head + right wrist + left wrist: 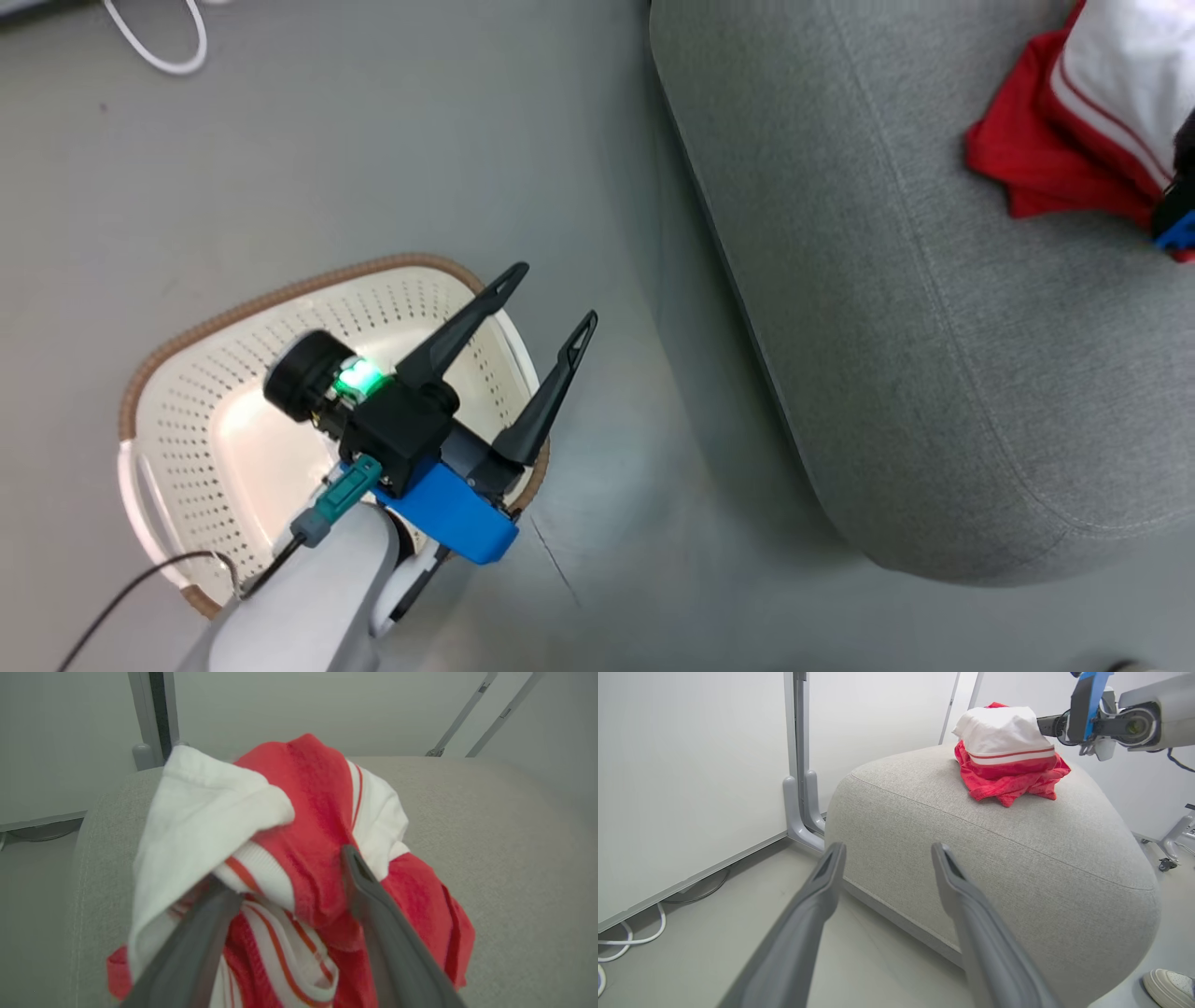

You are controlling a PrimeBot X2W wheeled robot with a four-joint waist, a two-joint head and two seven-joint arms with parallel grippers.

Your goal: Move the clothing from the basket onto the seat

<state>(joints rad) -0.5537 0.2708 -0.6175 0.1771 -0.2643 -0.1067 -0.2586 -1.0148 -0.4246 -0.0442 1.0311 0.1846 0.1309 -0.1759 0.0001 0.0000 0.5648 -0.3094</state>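
Red-and-white soft fabric clothing (299, 826) sits heaped on the light grey woven seat (490, 835), bulging between the right gripper's (284, 871) spread fingers in its wrist view, while the head view adds the left gripper (553, 295) gaping over the cream perforated basket (187, 420).

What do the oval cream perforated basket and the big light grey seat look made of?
Oval cream perforated basket: seemingly moulded plastic, smooth, faintly glossy, regular holes; brown rim looks woven, possibly imitation. Light grey seat: woven upholstery fabric, matte, visible weave and stitched seam.
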